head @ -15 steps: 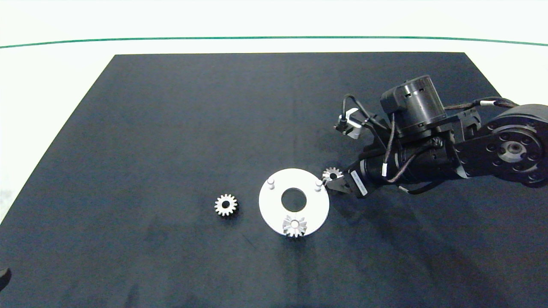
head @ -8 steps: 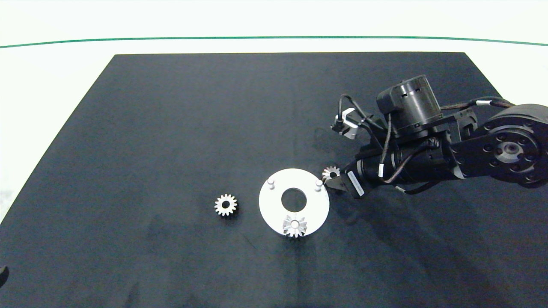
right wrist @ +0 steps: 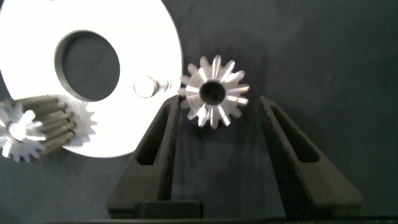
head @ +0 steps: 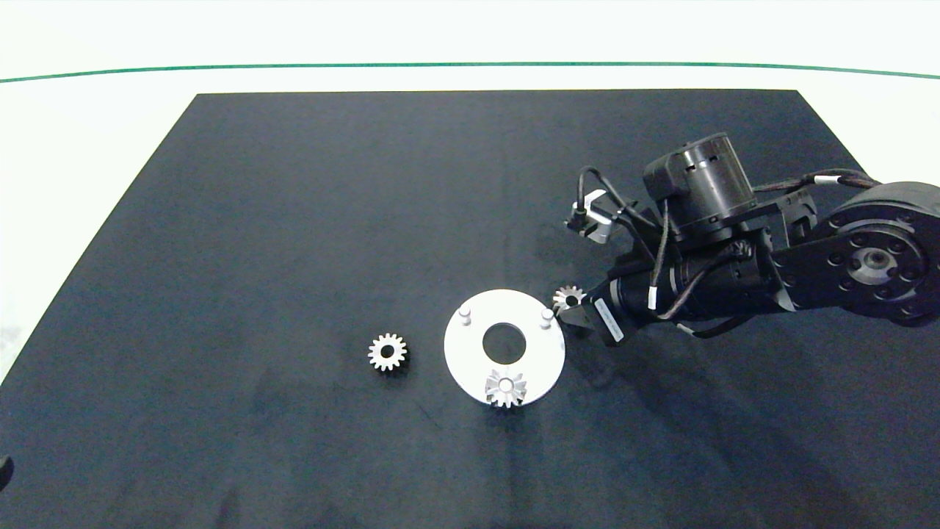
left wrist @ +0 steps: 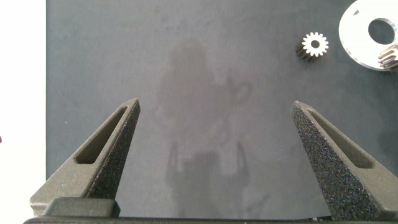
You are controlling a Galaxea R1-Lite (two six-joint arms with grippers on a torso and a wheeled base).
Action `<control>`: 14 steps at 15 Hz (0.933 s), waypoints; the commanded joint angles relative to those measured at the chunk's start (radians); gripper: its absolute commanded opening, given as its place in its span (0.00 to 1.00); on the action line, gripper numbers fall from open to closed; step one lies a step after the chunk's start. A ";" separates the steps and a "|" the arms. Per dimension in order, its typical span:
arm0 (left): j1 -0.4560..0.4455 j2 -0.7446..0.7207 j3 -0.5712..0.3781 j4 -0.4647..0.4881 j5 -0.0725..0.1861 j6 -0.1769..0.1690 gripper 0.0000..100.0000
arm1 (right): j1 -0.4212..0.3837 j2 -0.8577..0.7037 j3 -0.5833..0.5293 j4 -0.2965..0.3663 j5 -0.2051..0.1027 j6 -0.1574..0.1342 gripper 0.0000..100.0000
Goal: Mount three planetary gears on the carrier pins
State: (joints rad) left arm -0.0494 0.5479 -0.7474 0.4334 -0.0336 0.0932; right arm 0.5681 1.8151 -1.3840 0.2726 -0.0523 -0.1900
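Observation:
The white disc [head: 470,360] lies on the dark mat with two bare carrier pins [head: 463,314] [head: 546,316]. One planetary gear [head: 506,388] sits on the disc's near pin. A second gear [head: 387,353] lies loose on the mat to the disc's left. The third gear [right wrist: 214,92] lies by the disc's right rim, next to a bare pin [right wrist: 147,86]. My right gripper [right wrist: 219,102] is open around it, one finger [right wrist: 158,143] touching its teeth and a gap on the other side. My left gripper [left wrist: 216,106] hangs open over bare mat, far left.
The black mat [head: 294,220] covers most of the white table [head: 73,147]. A green line [head: 470,65] runs along the far side. The right arm's bulk [head: 734,250] fills the mat's right part.
The right arm has shifted slightly left toward the disc and its wrist has turned a little. The gear between its fingers has barely moved.

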 commanded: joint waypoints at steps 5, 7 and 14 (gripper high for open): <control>0.000 0.000 -0.007 0.004 0.000 0.000 1.00 | 0.001 0.000 -0.003 -0.004 0.003 -0.002 0.49; 0.002 -0.002 -0.012 0.004 0.000 0.000 1.00 | 0.001 0.001 -0.010 -0.007 0.023 -0.002 0.49; 0.002 -0.005 -0.021 0.005 0.000 0.000 1.00 | -0.001 0.013 -0.015 -0.013 0.026 -0.002 0.49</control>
State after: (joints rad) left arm -0.0466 0.5440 -0.7683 0.4362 -0.0336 0.0928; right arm 0.5670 1.8251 -1.3994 0.2577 -0.0253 -0.1904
